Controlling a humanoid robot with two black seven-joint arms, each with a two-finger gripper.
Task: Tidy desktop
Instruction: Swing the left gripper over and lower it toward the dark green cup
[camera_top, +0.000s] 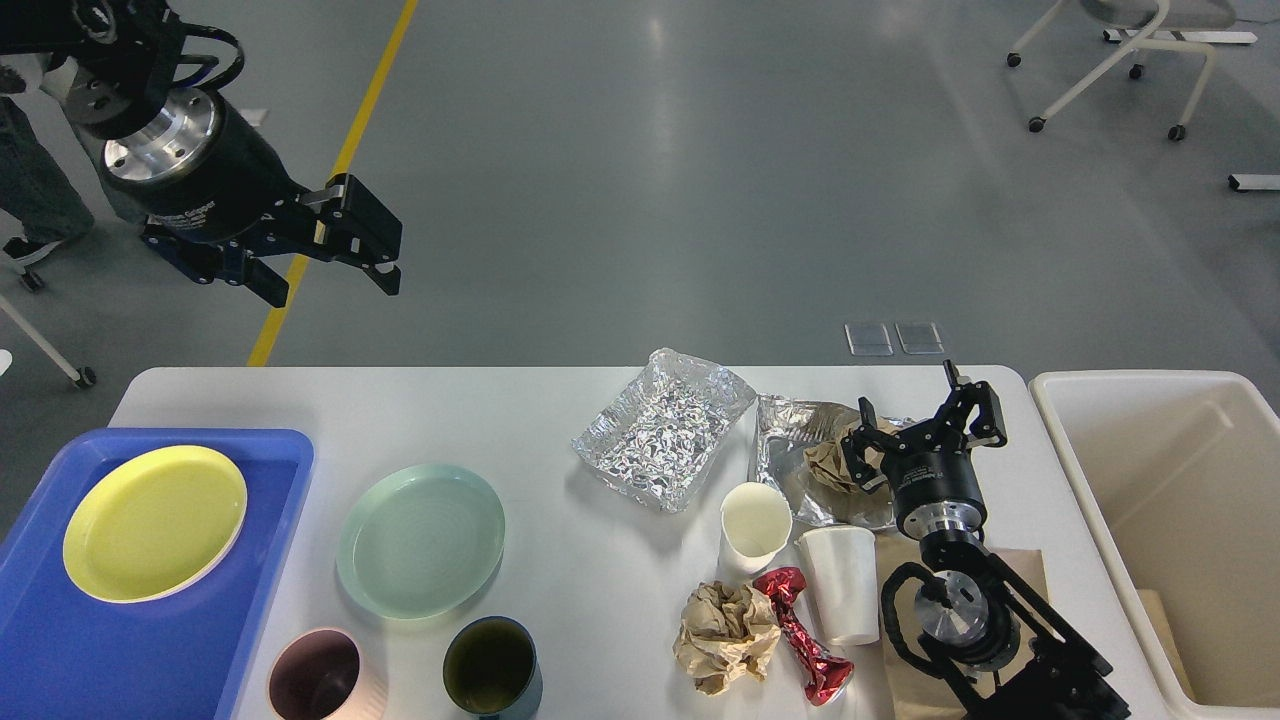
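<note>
Nearest the camera, two cups stand at the near edge of the glossy white desktop (560, 400): a pale pink cup with a dark inside (316, 676) and a dark green cup (491, 666). Right of them lie a crumpled brown paper ball (725, 633), a twisted red foil wrapper (805, 645) and an upturned white paper cup (843, 583), with a second, open white paper cup (755, 522) just beyond.

At the near left, a blue plastic tray (60, 640) holds a round yellow plate (155, 522); a pale green plate (420, 540) sits on the desktop beside it. Farther back rest a crinkled foil tray (663, 428) and a flattened foil sheet (800, 440) bearing more brown paper (830, 465).

The right gripper (925, 420) is spread wide over that brown paper, holding nothing. The left gripper (330, 262) hangs high over the floor, its fingers parted and empty.

By my reading the tidying has barely begun: only the yellow plate is stowed, and the cream plastic bin (1190, 480) at the right appears almost empty. All rubbish, both cups and the green plate remain.

Small lettering on each gripper body is too fine to read.
</note>
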